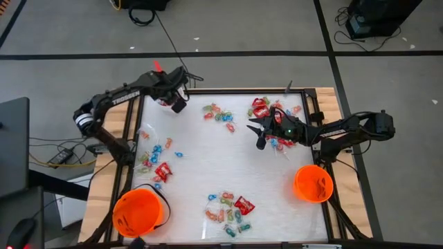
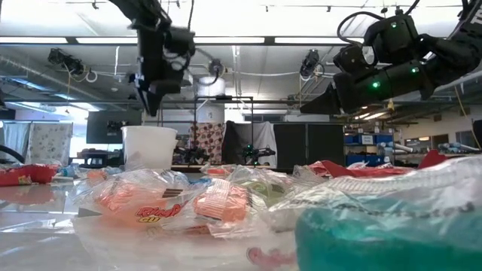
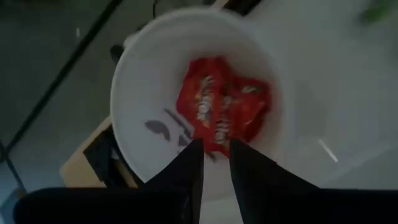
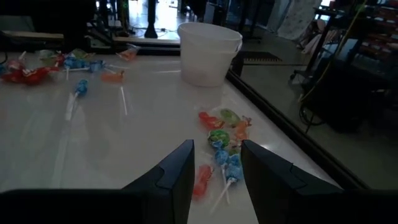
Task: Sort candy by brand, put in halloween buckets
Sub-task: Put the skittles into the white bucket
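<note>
Two red packets (image 3: 222, 109) in white pail (image 3: 143, 93); lettering unreadable.

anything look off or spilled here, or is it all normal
Nothing is damaged or tipped. The candy lies in loose scattered clumps across the table, as expected mid-sort. The white pail stands upright at the far left corner with red packets inside, the left gripper above it. Both orange buckets stand upright.

My two arms — dark all over

Black jointed links, green lights glowing on the right arm (image 1: 346, 129) — white band on the left arm (image 1: 111, 100).
</note>
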